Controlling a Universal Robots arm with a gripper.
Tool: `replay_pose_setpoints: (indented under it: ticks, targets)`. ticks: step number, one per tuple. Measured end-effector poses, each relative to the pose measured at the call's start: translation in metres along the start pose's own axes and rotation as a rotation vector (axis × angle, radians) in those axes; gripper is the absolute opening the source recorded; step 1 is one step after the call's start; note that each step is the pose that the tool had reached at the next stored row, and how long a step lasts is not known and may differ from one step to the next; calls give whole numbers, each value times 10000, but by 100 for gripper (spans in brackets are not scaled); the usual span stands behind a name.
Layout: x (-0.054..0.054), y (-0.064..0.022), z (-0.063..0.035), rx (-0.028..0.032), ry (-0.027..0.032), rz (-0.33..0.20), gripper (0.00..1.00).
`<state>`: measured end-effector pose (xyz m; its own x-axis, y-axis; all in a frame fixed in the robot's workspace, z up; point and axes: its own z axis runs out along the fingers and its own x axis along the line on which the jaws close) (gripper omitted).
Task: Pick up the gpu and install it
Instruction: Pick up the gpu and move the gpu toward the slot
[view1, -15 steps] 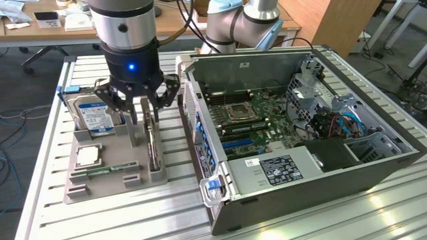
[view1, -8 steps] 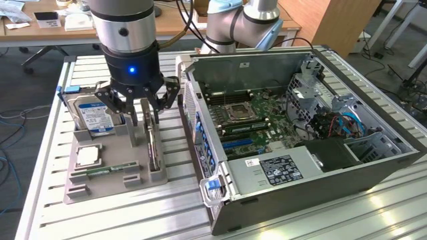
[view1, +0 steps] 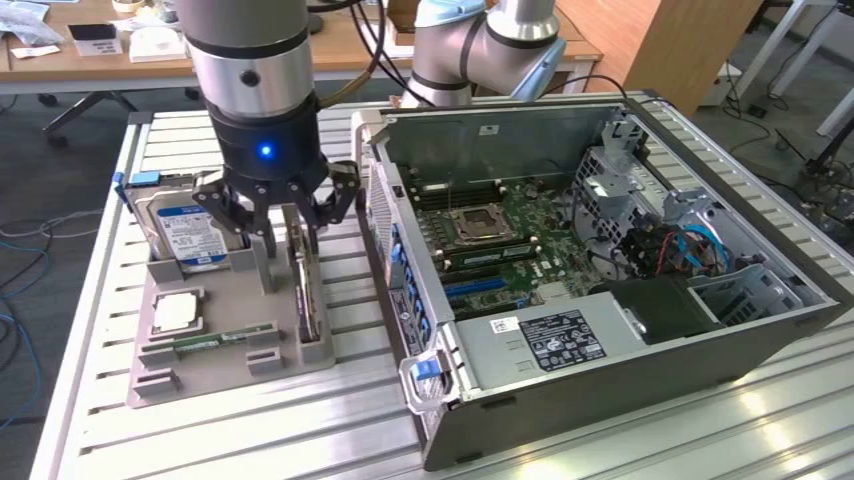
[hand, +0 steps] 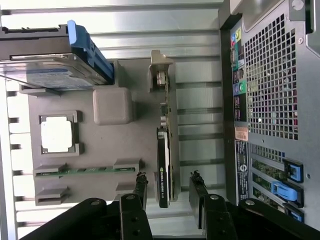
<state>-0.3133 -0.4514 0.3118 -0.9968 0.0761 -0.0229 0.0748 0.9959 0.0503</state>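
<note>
The gpu (view1: 308, 300) stands on edge in a slot of the grey holder tray (view1: 220, 380), right beside the computer case. In the wrist view the gpu (hand: 163, 155) appears edge-on: black cooler, green board, silver end bracket at the far end. My gripper (view1: 291, 238) hangs directly over it, open. The two black fingertips (hand: 140, 186) stand on either side of the card's near end, with a gap on each side. My gripper (hand: 168, 187) holds nothing.
The open computer case (view1: 601, 250) lies on the exterior view's right, motherboard up; its rear panel (hand: 272, 100) is close beside the tray. Also on the tray are a hard drive (view1: 187, 230), a CPU (view1: 176, 312) and a memory stick (view1: 214, 340).
</note>
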Motion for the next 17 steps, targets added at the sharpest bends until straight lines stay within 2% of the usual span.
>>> replay_pose_setpoints:
  ticks: [10,17]
  targets:
    - [3,-7,133,0,0,-1,47]
    - [3,-7,142,0,1,0,47]
